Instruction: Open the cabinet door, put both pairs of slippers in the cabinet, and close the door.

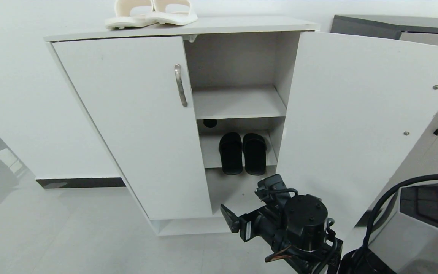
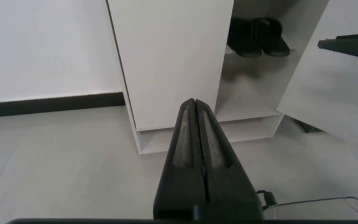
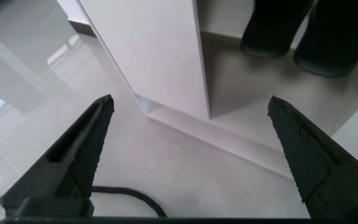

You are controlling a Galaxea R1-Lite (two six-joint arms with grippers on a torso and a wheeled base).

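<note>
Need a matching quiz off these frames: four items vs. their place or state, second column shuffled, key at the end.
Items
1. black slippers
2. cream slippers
3. right door
4. left hand

Place or state
A. on top of the cabinet
B. shut
C. on the lower shelf inside the cabinet
D. swung open

Pairs: 1-C, 2-A, 3-D, 4-B

cabinet [image 1: 127, 114] matt white laminate w/ metal handle [image 1: 180, 85]; blk slippers [image 1: 242, 153] rubbery, matt; floor [image 1: 70, 236] glossy.
</note>
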